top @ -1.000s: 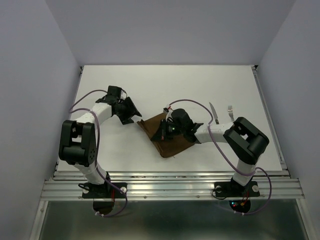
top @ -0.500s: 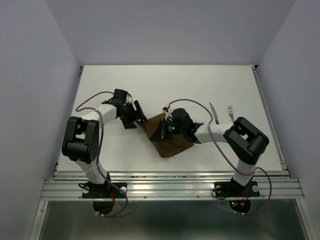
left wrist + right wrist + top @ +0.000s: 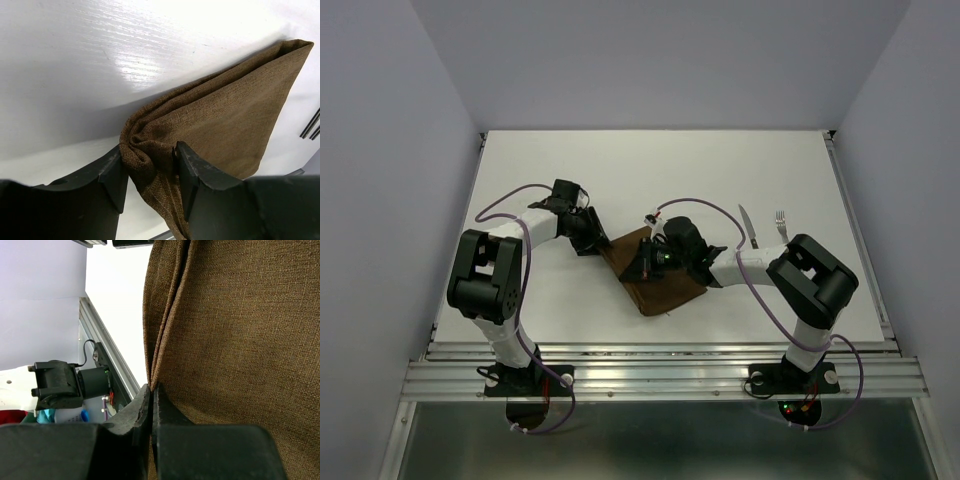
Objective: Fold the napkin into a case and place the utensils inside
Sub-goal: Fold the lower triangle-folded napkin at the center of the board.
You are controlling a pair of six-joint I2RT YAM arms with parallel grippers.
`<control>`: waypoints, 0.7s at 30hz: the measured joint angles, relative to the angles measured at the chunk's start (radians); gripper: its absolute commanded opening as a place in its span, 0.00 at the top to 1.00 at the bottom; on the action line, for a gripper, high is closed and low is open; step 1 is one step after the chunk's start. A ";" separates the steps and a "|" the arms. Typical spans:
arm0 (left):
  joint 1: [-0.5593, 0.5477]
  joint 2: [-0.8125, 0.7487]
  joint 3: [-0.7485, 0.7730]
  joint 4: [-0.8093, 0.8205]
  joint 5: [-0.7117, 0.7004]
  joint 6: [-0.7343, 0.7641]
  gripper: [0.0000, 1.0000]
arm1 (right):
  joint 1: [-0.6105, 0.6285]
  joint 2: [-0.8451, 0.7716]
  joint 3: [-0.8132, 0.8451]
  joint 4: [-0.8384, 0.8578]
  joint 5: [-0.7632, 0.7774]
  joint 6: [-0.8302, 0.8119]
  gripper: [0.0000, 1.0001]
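The dark brown napkin (image 3: 660, 285) lies partly folded at the table's middle, one corner pointing toward the near edge. My left gripper (image 3: 598, 238) is at its left corner. In the left wrist view that gripper (image 3: 148, 165) has both fingers pressed against a bunched, slightly lifted corner of the napkin (image 3: 225, 110). My right gripper (image 3: 650, 262) rests over the cloth's middle. Its jaws (image 3: 152, 390) are shut, pinching a folded edge of the napkin (image 3: 240, 330). The knife (image 3: 748, 228) and fork (image 3: 781, 224) lie side by side on the table to the right, beyond the right arm.
The white table (image 3: 720, 165) is walled by pale panels on three sides. A metal rail (image 3: 660, 368) runs along the near edge, where both arm bases are bolted. The right arm's forearm and cable lie between the napkin and the utensils.
The left gripper has moved right to the napkin's left corner and is closing around the cloth. The right arm and the utensils have not moved.
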 measured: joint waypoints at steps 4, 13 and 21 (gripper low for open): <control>0.000 0.000 0.000 -0.002 -0.007 0.000 0.56 | 0.000 0.000 0.000 0.000 0.000 0.000 0.99; 0.000 0.000 0.000 -0.016 -0.014 -0.002 0.87 | 0.000 0.002 0.000 0.000 0.001 0.000 0.97; 0.000 -0.002 0.002 -0.032 -0.017 0.001 0.89 | 0.000 0.006 0.027 -0.105 0.039 -0.070 0.35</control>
